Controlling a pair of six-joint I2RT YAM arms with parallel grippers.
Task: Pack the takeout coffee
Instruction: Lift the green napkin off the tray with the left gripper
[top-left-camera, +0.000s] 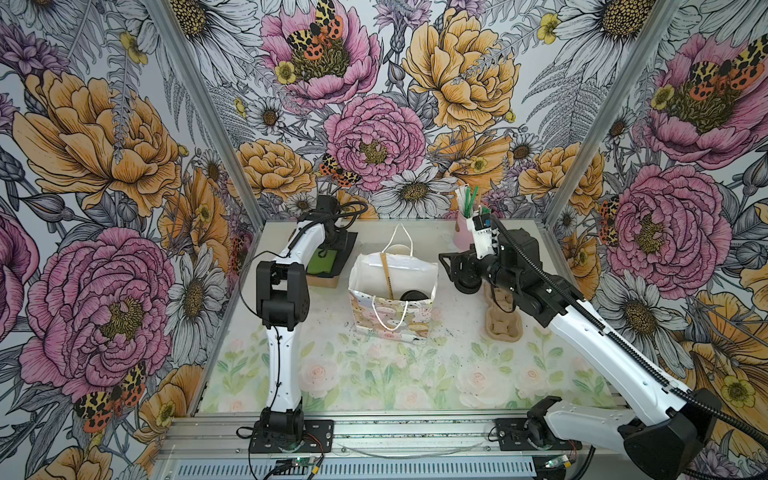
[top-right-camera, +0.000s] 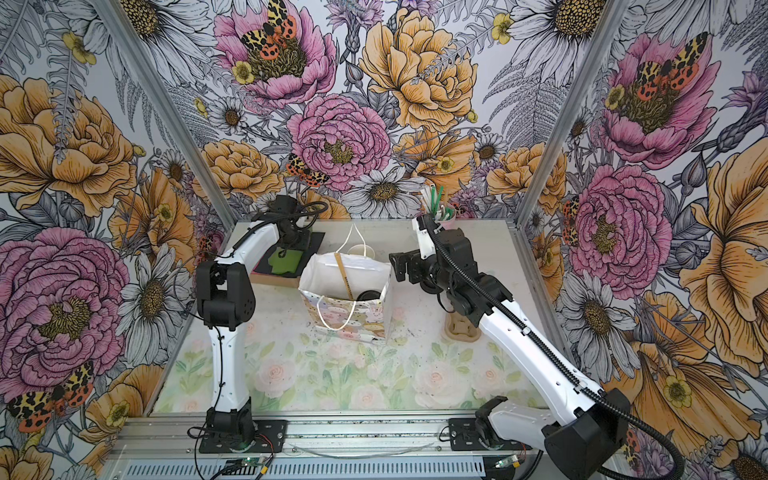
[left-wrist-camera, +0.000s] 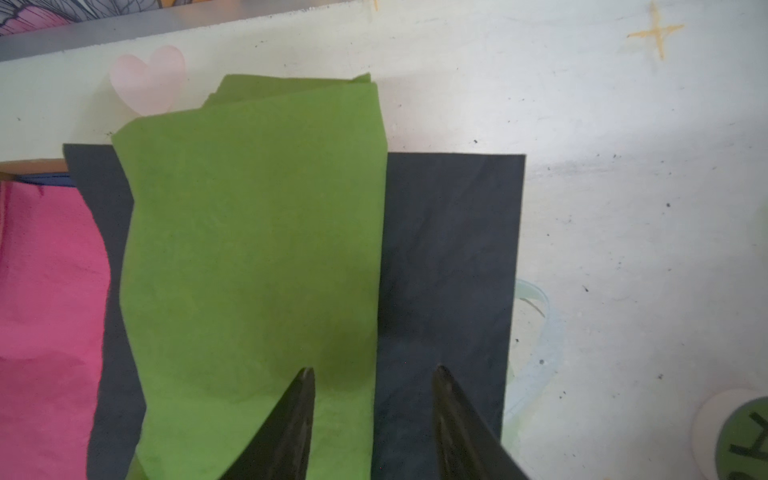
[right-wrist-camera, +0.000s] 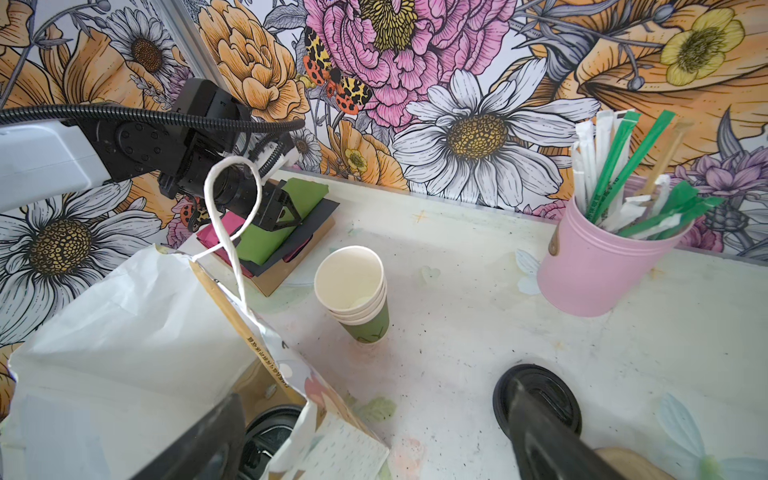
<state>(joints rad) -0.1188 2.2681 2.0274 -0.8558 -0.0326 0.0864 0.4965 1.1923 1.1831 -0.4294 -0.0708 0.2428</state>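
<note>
Coffee (top-left-camera: 414, 296): sat low inside the bag (top-left-camera: 390, 322), only its black lid showing to me.
Bag: stood upright and open-mouthed at mid-worktop, nearer the far edge; a wooden stirrer (top-left-camera: 387, 274) leaned inside it.
Left gripper (left-wrist-camera: 374, 374): my jaws stood parted above the napkin pile by the far left corner. One fingertip (left-wrist-camera: 305, 386) was over the green napkin (left-wrist-camera: 257, 249), the other over the dark napkin (left-wrist-camera: 449, 257) beneath; I clasped nothing.
Right gripper (right-wrist-camera: 376, 392): my jaws were spread wide and empty beside the bag's right side, one finger above its rim, the other above a loose lid (right-wrist-camera: 557, 395) on the worktop.
Cup stack (right-wrist-camera: 353, 291): stood lidless behind the bag.
Pink tub (right-wrist-camera: 590, 270): held straws at the far edge.
</note>
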